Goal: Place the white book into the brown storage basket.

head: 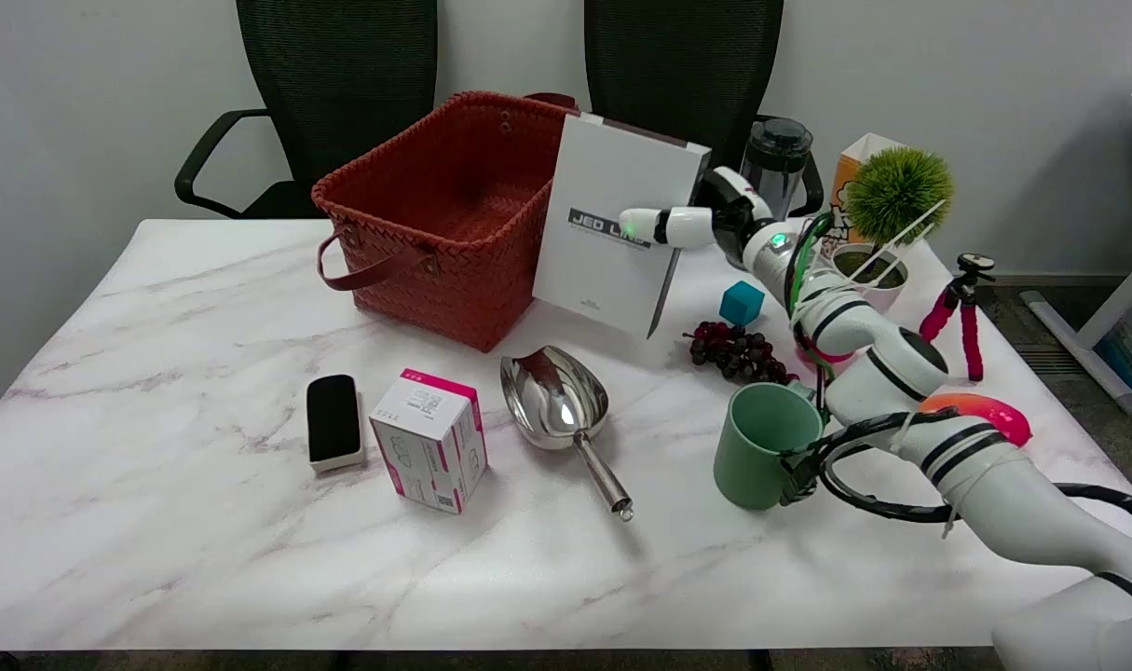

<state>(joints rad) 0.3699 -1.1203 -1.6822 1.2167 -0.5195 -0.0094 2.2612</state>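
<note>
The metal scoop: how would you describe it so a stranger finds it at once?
Start at the brown woven basket and come toward the table's near edge. The metal scoop lies there, right of the pink-and-white box. It alone is shiny silver, with a thin handle.

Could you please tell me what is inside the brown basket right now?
The visible part of the basket interior shows only bare woven wall and floor. The white book, held upright by the robot hand, covers its right corner, so that part cannot be checked.

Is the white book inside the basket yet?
Not yet. The white book is upright beside the basket, held by the robot hand.
</note>
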